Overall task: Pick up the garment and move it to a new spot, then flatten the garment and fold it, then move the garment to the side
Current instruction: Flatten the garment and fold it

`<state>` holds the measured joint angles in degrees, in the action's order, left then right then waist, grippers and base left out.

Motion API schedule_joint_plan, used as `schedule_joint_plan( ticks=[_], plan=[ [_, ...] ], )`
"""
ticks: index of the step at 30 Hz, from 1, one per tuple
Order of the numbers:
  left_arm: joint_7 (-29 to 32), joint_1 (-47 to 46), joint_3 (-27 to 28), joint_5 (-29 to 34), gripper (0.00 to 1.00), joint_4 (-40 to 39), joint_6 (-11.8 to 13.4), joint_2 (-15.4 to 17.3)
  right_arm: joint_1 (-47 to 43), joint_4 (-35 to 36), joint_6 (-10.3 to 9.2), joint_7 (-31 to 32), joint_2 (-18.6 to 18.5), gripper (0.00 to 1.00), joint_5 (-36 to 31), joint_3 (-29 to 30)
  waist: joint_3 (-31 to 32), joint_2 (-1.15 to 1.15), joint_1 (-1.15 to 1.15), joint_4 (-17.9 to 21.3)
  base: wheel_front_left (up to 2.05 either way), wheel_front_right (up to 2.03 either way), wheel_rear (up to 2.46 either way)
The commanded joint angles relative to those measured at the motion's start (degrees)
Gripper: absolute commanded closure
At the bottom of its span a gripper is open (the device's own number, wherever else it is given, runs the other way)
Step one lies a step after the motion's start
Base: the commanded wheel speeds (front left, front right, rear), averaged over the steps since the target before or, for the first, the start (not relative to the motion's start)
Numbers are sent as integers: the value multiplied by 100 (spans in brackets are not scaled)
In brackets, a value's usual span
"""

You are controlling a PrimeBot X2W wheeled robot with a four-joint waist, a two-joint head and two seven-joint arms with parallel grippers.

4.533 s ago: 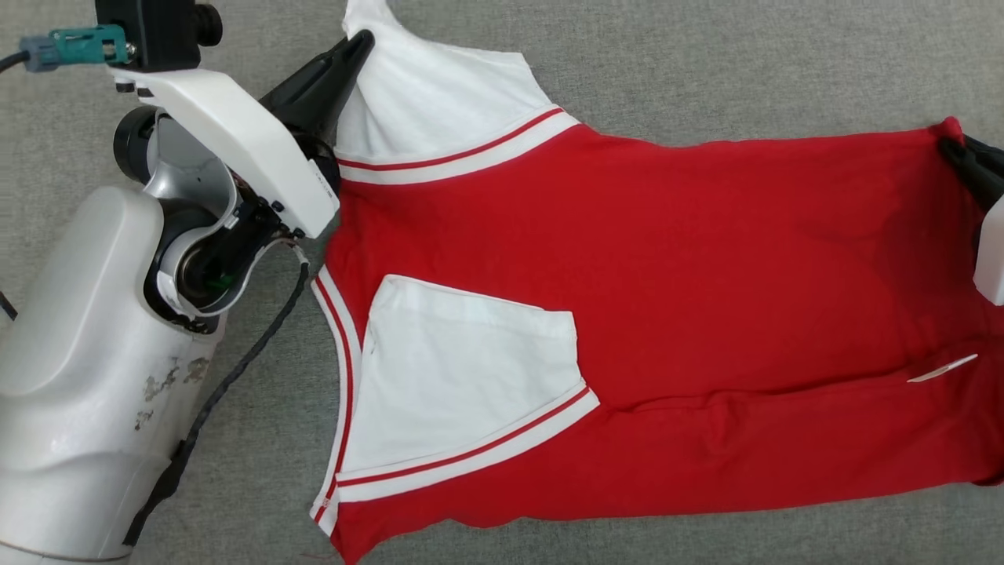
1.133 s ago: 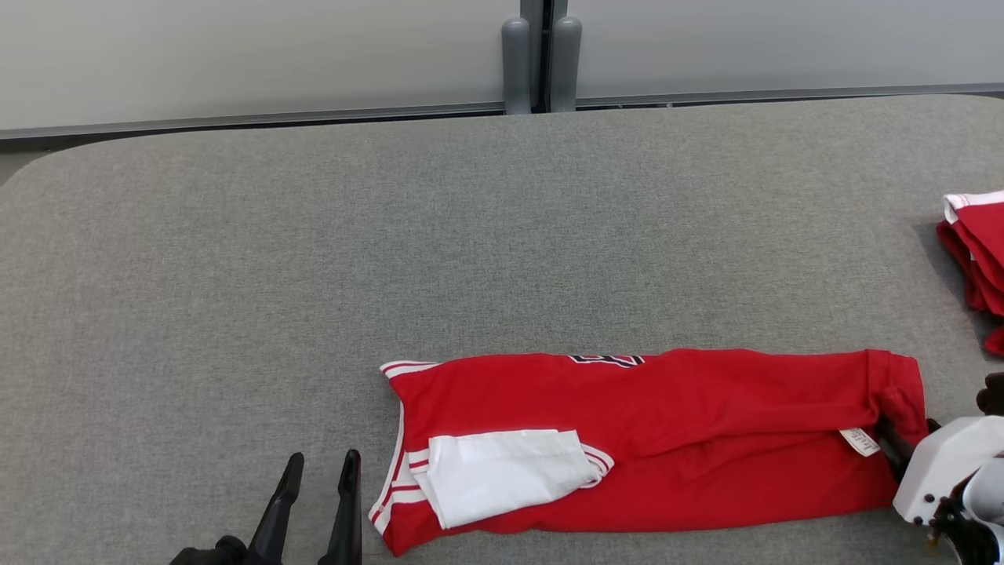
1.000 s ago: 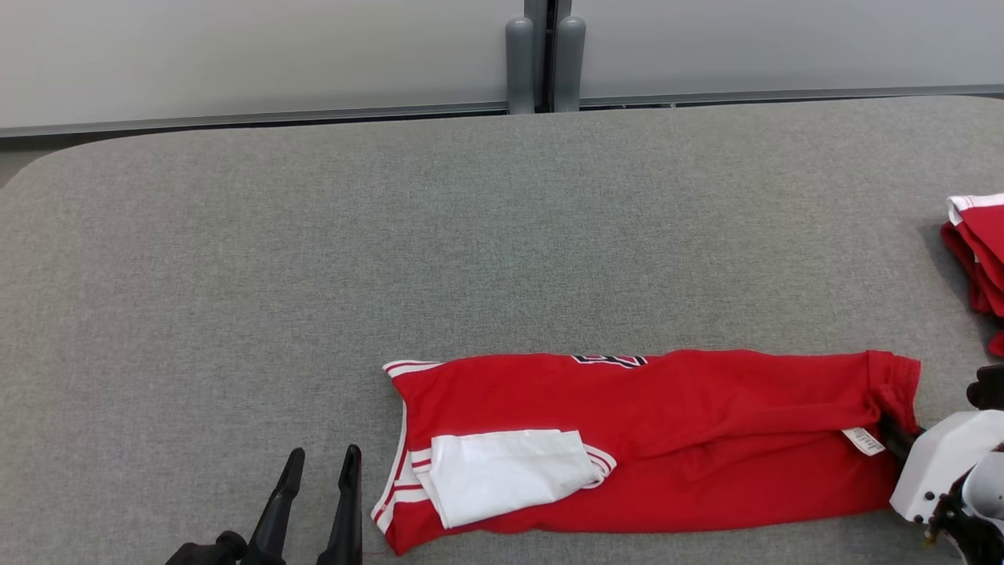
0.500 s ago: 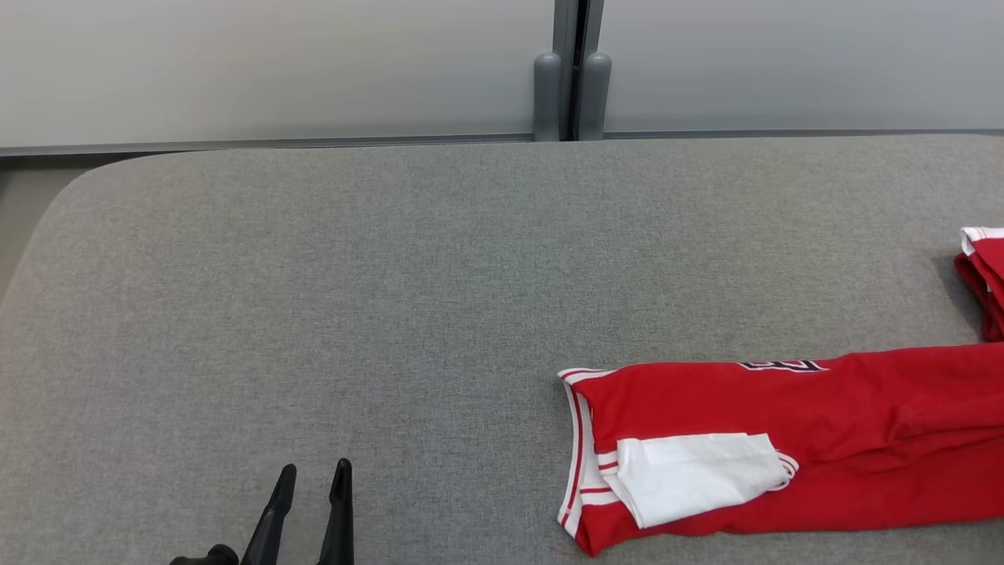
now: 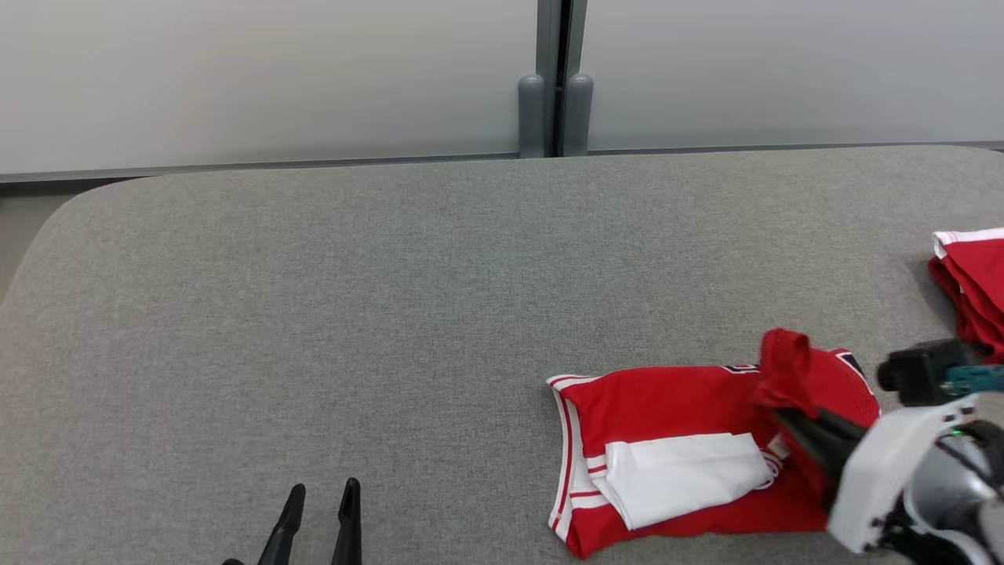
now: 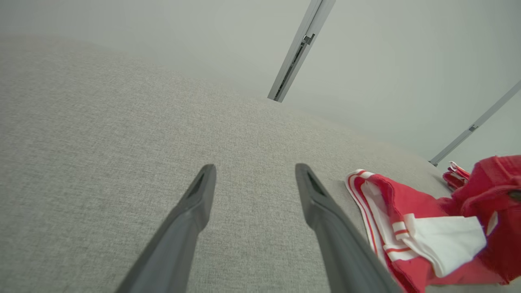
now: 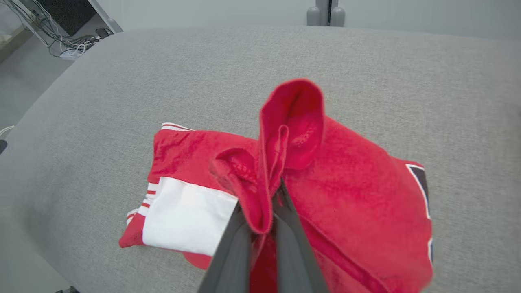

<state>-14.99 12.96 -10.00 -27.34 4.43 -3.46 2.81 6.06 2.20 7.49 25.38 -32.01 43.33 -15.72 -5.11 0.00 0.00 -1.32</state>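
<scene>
Right gripper: pinched tight on a raised red fold of the garment; cloth bunched between its two fingers
Right arm: reached in from the lower right; fingers pointed up and left over the cloth
Left gripper: spread wide, held nothing; hung over the bare grey table, well left of the garment
Garment: lay on the table's near right part; striped end flat, right end lifted

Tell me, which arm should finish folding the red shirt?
Right. The right fingers pinch the lifted end of the red and white fabric jersey; the left fingers sit open, apart from it.
</scene>
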Motion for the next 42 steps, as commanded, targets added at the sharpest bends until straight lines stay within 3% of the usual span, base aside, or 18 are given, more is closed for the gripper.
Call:
schedule_joint_plan(
  ticks=[1, 7, 16, 27, 28, 30, 31, 37, 42],
  plan=[
    [-25, -69, 21, 45, 0, 24, -3, 21, 168, -32, 0, -23, 298, 100, -58, -197, -16, 0, 0, 11, 0, 0, 0],
    [-25, -153, -46, 111, 0, 126, -29, 20, 673, -696, 0, -342, 1248, 100, -502, -1032, -57, 0, 0, -50, 0, 0, 0],
    [-25, -79, -60, 82, 0, 308, -31, 19, 1134, -1555, 0, -809, 2151, 100, -654, -1753, -11, 0, 0, -90, 0, 0, 0],
    [-25, -206, -179, 22, 0, 386, 34, 20, 1475, -2177, 0, -1109, 2585, 100, -691, -2068, -76, 0, 0, -100, 0, 0, 0],
    [-25, -206, -186, 22, 0, 400, 34, 20, 1504, -2246, 0, -1150, 2608, 95, -688, -2072, -80, 0, 0, -107, 0, 0, 0],
    [-25, -205, -196, 27, 0, 436, 28, 19, 1548, -2379, 0, -1210, 2654, 40, -695, -2081, -79, 0, 0, -119, 0, 0, 0],
    [-25, -207, -190, 29, 0, 446, 29, 20, 1554, -2424, 0, -1222, 2678, 0, -694, -2118, -73, 0, 0, -124, 0, 0, 0],
    [-25, -91, -102, 11, 0, 497, 48, 20, 1445, -2490, 0, -1179, 2527, 0, -871, -2301, 11, 0, 0, -70, 0, 0, 0],
    [-25, -2, -33, -36, 0, 516, 59, 20, 1143, -1943, 0, -1496, 2202, 0, -1011, -2231, 204, 0, 0, 6, 0, 0, 0]
  ],
)
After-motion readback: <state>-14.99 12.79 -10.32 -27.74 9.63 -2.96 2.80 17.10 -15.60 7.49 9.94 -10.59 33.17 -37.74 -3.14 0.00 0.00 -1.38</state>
